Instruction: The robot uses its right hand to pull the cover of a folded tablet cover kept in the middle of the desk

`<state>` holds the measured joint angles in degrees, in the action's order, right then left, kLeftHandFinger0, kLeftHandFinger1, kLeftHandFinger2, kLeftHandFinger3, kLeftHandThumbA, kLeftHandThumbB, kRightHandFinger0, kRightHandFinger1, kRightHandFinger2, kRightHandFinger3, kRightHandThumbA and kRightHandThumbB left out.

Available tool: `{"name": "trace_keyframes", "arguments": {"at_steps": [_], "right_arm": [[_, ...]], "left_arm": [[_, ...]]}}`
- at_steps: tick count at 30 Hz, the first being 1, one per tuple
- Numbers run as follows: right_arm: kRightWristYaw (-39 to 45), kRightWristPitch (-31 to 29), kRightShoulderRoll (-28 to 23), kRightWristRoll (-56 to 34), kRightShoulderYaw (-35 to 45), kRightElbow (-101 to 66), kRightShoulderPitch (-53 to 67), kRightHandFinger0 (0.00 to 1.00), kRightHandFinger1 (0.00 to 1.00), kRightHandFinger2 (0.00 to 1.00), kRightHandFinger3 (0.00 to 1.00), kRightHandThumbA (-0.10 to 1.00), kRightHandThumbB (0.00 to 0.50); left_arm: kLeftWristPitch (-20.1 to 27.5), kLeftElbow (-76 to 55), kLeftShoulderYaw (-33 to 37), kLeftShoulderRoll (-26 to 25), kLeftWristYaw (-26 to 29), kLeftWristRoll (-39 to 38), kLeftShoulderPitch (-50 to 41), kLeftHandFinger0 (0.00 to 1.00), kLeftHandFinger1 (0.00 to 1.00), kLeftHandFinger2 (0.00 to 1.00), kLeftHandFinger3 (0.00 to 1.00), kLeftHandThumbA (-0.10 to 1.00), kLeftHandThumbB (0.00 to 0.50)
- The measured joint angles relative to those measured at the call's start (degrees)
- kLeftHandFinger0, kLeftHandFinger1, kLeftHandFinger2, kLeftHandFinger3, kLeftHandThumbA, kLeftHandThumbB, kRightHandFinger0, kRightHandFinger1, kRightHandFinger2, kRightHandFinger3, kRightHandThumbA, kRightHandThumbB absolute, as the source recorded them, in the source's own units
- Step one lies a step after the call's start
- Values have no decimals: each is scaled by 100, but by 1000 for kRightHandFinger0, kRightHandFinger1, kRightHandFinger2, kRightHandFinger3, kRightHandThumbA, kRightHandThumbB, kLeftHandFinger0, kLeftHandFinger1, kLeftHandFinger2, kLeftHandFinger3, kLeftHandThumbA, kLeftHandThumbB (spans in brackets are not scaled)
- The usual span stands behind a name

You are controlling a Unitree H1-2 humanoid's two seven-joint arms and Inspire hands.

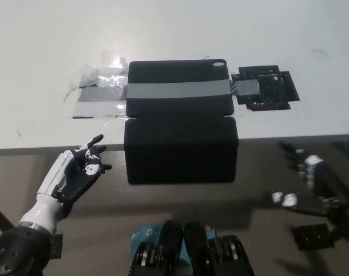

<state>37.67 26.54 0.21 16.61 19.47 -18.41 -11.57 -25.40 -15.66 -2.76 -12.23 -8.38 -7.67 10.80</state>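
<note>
- Here the tablet cover (pixel 180 96) lies in the middle of the white desk (pixel 48 46), held by a grey tape band (pixel 179 90) across it.
- Its black flap (pixel 181 149) is unfolded toward the robot and hangs past the desk's near edge.
- The black right hand (pixel 312 184) is off to the right below the desk edge, fingers spread, holding nothing, apart from the flap.
- The white left hand (pixel 73 172) rests at lower left, fingers loosely apart, empty.
</note>
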Motion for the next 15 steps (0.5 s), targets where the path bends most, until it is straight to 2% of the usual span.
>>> {"name": "trace_keyframes", "arguments": {"at_steps": [3,6,12,15], "right_arm": [[-196,-60,-193,-291,257,86,-13,1000,1000,1000,1000,993,166],[-388,-153,-318,-539,294,235,-15,1000,1000,1000,1000,1000,184],[-691,-391,-424,-764,1,401,-1,1000,1000,1000,1000,1000,205],[-775,-475,-454,-795,-150,417,4,1000,1000,1000,1000,1000,199]], "left_arm": [[4,0,1,-6,-2,3,0,731,938,1000,1000,1000,228],[12,1,11,-28,-14,8,0,735,942,1000,1000,1000,211],[21,1,10,-55,-34,5,0,740,944,1000,1000,1000,213],[20,1,8,-58,-35,5,0,730,937,1000,1000,1000,221]]}}
